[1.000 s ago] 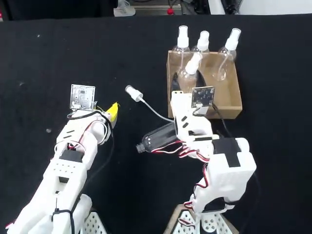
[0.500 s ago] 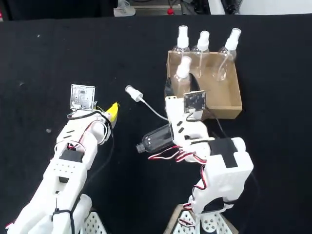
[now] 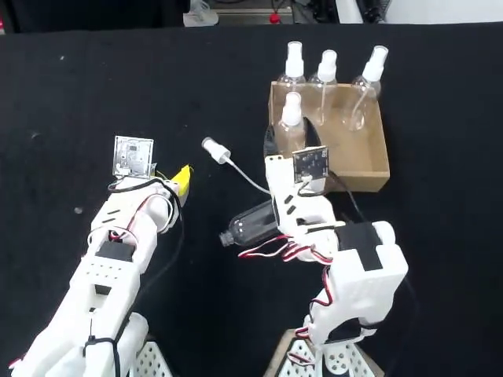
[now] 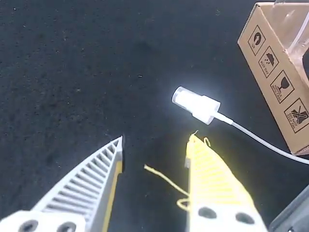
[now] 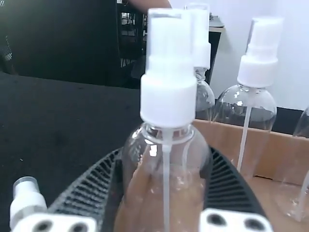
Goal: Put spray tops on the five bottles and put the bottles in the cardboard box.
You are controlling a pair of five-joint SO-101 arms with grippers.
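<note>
The cardboard box [image 3: 369,169] holds three capped bottles [image 3: 327,72] along its far wall. A fourth bottle with a spray top [image 3: 290,126] stands upright at the box's near left corner, and my right gripper [image 3: 288,154] is shut on it. In the right wrist view this bottle [image 5: 166,159] sits between the black fingers [image 5: 89,193]. An uncapped bottle [image 3: 251,222] lies on the table beside the right arm. A loose spray top [image 3: 214,149] with its tube lies left of the box. My left gripper [image 4: 155,142] stands open just short of that spray top [image 4: 195,104].
The table is covered in black cloth. The box's wall [image 4: 285,72] stands close beyond the loose spray top. The loose top [image 5: 24,203] also lies low beside the right gripper. Open cloth stretches to the left and far side.
The right gripper has shifted the held bottle leftward and brought it from tilted to upright at the box's near left corner. The left arm has not moved.
</note>
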